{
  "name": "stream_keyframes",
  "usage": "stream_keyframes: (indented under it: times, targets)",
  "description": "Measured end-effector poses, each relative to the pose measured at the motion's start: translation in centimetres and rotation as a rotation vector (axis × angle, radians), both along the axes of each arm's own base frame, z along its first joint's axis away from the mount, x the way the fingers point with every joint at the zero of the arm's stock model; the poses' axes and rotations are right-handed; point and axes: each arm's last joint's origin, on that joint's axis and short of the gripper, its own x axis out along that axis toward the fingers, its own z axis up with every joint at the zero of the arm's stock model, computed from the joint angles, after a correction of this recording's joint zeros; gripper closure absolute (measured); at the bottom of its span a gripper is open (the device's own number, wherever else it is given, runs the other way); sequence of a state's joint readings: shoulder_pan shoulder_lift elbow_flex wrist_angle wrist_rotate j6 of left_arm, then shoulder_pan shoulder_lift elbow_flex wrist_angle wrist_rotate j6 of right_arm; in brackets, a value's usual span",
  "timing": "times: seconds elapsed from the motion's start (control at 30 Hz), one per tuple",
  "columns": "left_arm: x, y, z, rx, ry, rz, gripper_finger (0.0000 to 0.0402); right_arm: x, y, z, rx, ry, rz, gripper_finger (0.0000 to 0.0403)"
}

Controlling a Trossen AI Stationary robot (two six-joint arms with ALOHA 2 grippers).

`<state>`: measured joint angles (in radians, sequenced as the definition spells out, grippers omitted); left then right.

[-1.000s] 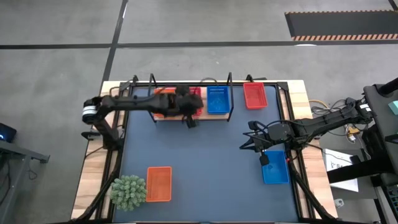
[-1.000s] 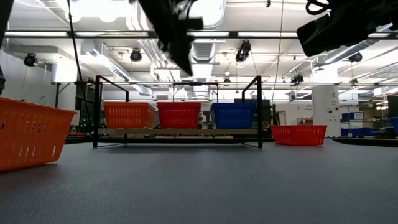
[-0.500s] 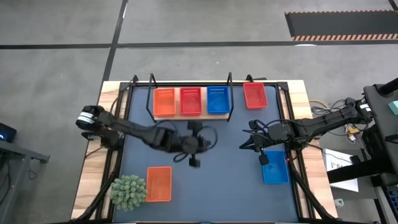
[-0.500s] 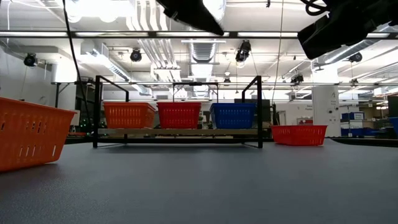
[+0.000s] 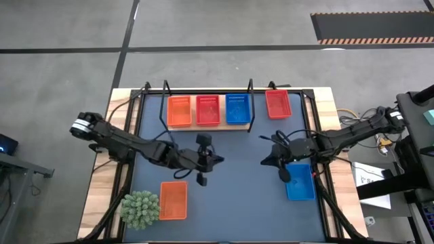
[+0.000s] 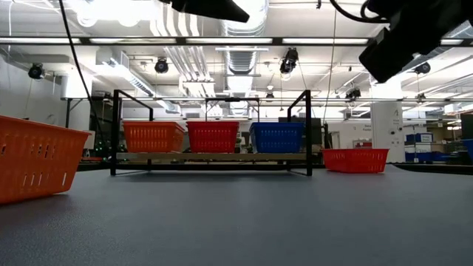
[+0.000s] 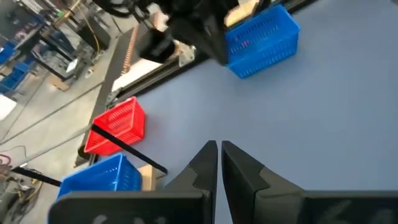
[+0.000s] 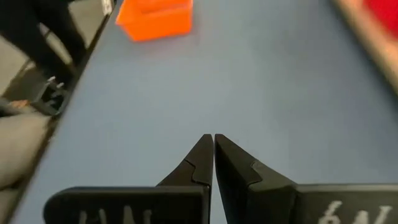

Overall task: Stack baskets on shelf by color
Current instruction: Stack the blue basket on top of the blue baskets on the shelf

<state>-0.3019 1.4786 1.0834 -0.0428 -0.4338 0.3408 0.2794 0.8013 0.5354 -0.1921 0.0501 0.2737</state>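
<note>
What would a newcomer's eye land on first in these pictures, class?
Probably the bright row on the shelf at the mat's far edge: orange basket, red basket, blue basket. Next, the two dark arms reaching in over the mat, left gripper and right gripper both shut and empty.

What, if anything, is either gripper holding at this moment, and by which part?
Nothing is held. The left gripper and the right gripper both have their fingers shut on nothing, above bare mat.
</note>
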Motion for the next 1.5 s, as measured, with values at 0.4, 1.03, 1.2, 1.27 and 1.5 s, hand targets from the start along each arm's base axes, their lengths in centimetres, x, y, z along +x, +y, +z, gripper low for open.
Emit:
stream_keyframes:
  times: [0.4,1.03,1.2,1.27,1.5]
  targets:
    - [-2.2,0.7,-1.0,-0.055,-0.115,0.005,0.0395,-0.1,5.7,1.1,0.024,0.638,0.097,0.0394]
    - [-2.3,0.5,-0.9,-0.060,-0.122,-0.002,0.0395,-3.0,13.1,-0.2,-0.134,1.017,0.047,0.0278]
    - [-2.3,0.4,-0.9,-0.060,-0.121,-0.002,0.0395,-3.1,13.9,-1.3,-0.186,1.050,0.062,0.0245]
    - [-2.3,0.5,-0.9,-0.060,-0.121,-0.002,0.0395,-3.1,14.3,-1.7,-0.198,1.057,0.067,0.0237]
    - [-2.3,0.4,-0.9,-0.060,-0.121,-0.002,0.0395,-3.2,15.2,-3.1,-0.209,1.070,0.096,0.0230]
